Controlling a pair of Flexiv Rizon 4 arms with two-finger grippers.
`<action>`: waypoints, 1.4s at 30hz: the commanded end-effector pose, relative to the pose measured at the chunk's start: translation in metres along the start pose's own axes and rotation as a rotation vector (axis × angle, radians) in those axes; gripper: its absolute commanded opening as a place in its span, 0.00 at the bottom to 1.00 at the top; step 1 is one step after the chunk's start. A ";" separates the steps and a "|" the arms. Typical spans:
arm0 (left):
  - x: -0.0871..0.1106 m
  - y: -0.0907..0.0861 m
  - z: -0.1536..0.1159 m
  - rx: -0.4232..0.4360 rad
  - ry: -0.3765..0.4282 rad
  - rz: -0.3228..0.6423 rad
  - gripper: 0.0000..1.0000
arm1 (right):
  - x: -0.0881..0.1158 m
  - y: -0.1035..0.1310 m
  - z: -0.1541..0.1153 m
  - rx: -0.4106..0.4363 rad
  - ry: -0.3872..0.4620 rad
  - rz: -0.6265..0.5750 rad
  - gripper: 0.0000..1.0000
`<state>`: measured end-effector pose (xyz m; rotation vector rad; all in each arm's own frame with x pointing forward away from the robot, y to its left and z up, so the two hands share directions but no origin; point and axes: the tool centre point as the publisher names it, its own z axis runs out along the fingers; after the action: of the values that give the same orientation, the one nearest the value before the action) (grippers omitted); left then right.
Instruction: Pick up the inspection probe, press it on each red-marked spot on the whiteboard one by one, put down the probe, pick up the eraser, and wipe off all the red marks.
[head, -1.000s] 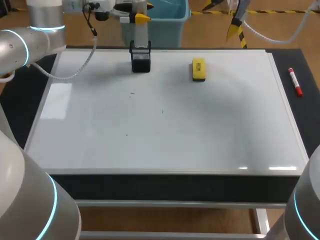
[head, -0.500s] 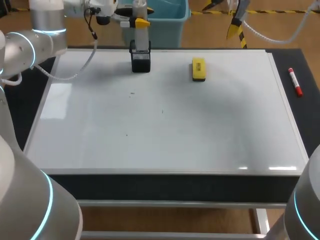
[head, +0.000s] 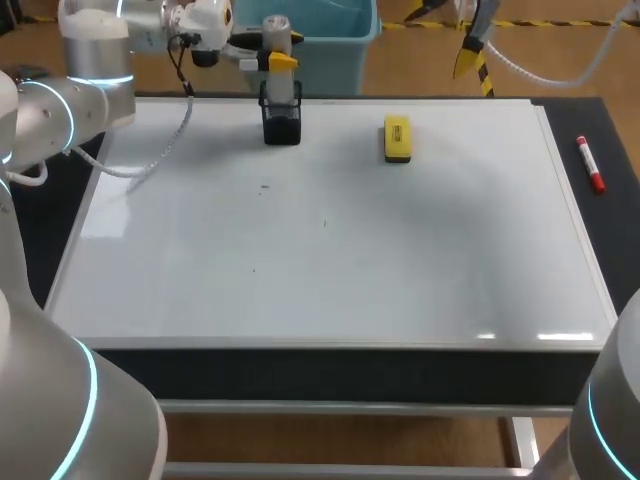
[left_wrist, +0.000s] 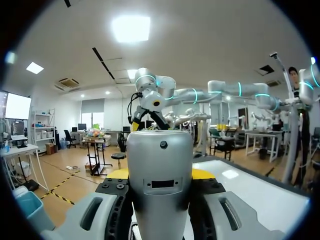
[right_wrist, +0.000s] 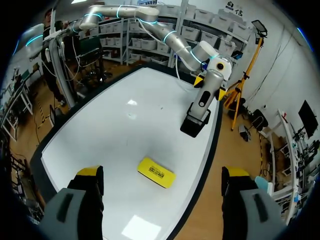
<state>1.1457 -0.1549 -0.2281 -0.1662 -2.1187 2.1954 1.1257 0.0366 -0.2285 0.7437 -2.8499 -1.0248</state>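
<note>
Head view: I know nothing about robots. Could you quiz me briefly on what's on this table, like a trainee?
1. True or false: the eraser lies on the whiteboard.
2. Which holds the probe: A left end effector, B right end effector?
3. Does the marker lie on or off the whiteboard?
Key: 1 true; 2 A; 3 off.

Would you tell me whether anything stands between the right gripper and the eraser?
Nothing visible does. The eraser lies alone on the whiteboard, ahead of the open right gripper; the probe, held in the left gripper at the holder, stands off to one side.
</note>
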 end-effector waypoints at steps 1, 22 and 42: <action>-0.010 0.013 -0.002 0.030 0.098 -0.004 0.00 | -0.001 0.000 -0.002 0.003 0.007 -0.001 1.00; -0.016 0.040 -0.003 0.042 0.107 -0.022 0.00 | -0.001 0.000 -0.002 0.003 0.007 -0.001 1.00; -0.018 0.056 -0.004 0.023 0.148 -0.021 0.00 | -0.001 0.000 -0.002 0.003 0.007 -0.001 1.00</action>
<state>1.1570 -0.1556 -0.2793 -0.0549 -2.1346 2.2386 1.1258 0.0365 -0.2284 0.7438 -2.8498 -1.0244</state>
